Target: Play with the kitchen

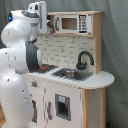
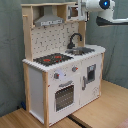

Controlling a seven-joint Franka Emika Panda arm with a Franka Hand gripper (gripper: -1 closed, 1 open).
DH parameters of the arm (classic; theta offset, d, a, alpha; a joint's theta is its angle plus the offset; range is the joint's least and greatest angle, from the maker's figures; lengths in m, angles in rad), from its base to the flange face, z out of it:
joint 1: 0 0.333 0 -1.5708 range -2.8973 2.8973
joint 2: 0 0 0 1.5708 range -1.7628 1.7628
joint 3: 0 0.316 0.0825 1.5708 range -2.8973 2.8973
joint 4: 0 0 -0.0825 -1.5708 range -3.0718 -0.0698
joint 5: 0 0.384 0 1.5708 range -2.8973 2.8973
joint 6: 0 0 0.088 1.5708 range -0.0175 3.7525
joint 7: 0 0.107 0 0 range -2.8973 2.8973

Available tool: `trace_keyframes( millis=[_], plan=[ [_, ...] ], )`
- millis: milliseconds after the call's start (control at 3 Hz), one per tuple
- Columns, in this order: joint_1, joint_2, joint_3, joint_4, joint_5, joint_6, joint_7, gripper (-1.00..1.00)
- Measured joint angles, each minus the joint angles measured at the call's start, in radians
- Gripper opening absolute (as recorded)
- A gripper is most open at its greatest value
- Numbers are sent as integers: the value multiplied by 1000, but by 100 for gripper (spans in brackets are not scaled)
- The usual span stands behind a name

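The robot arm is up high by the top of the kitchen (image 2: 62,65).

The kitchen is a tall white and wood toy that stands on a wooden floor (image 2: 100,112) in front of a grey curtain (image 2: 10,50). In the second exterior view it has a black hob (image 2: 52,59) with red rings, a steel sink (image 2: 82,50), a black faucet (image 2: 74,40), a grey hood (image 2: 49,20), an oven door (image 2: 64,96) and knobs (image 2: 74,69). In the first exterior view a toy microwave (image 1: 74,23) sits on the top shelf. The arm's white gripper (image 1: 39,10) is up near the top shelf, at the first exterior view's left of the microwave. Its fingers are opening wide, but I cannot tell if it touches the kitchen.
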Motion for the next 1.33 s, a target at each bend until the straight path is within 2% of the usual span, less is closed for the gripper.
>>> trace_keyframes(
  millis=[333, 667, 1333],
  plan=[
    [0, -7, 6, -7, 0, -9, 1, 100],
    [0, -65, 41, -77, 1, -56, 23, 100],
    [12, -178, 100, -205, 77, -147, 44, 100]
  ],
)
